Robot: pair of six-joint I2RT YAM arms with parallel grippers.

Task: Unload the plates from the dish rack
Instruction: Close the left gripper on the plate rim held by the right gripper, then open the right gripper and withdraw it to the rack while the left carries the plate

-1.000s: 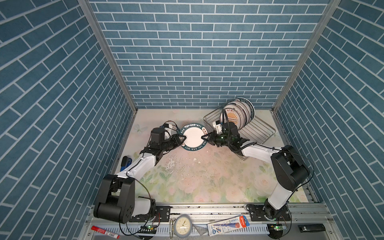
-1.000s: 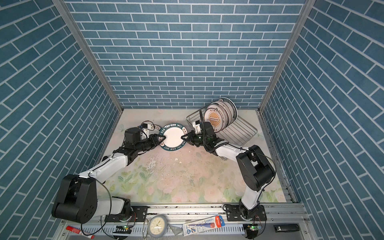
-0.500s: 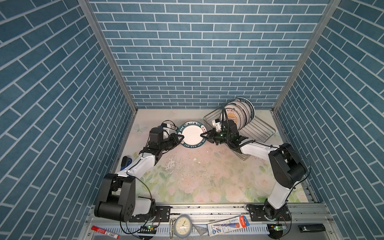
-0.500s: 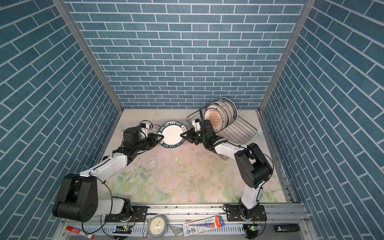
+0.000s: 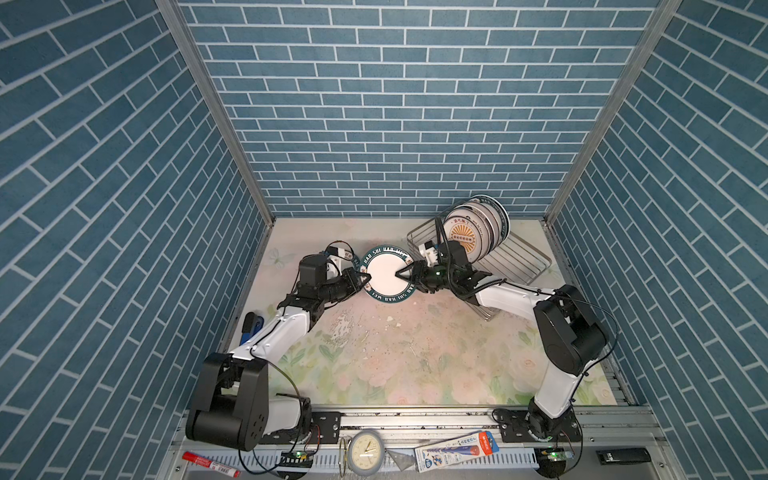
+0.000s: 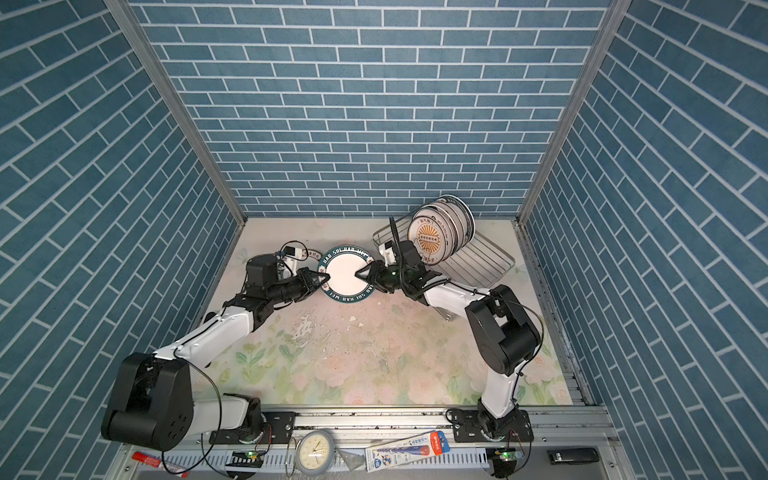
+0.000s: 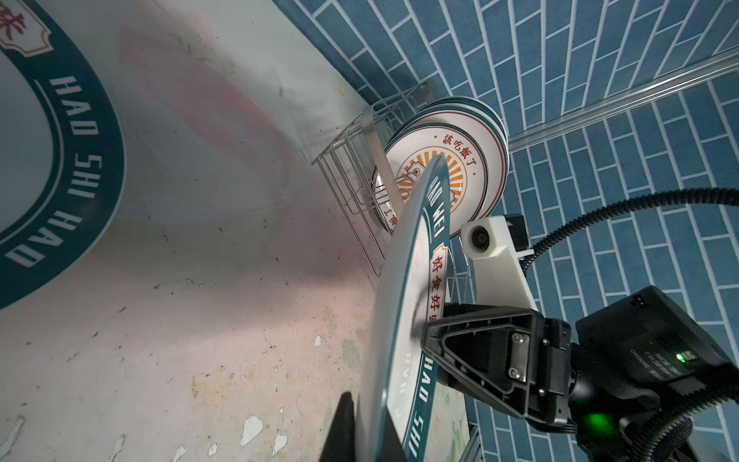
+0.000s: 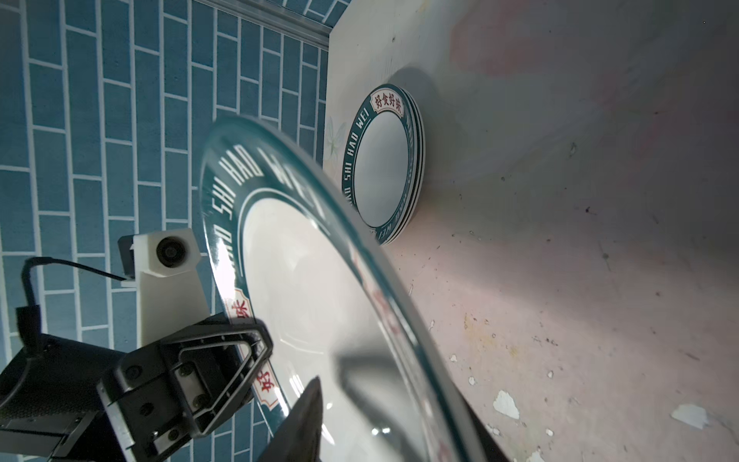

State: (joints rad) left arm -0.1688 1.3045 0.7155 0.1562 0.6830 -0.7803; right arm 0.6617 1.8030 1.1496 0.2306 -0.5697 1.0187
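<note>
Both top views hang high over the grey metal front rail (image 5: 415, 419), aimed down and toward the back blue brick wall (image 5: 395, 124), so the whole pastel floral tabletop (image 5: 415, 353) fits in. They're nearly identical, just nudged sideways. Wrist cams are right up close, facing each other across the round white green-rimmed plate (image 7: 394, 304). Left wrist looks toward the silver wire dish rack (image 7: 374, 136), right wrist toward the stack of matching plates (image 8: 380, 168). All four share that plate.
</note>
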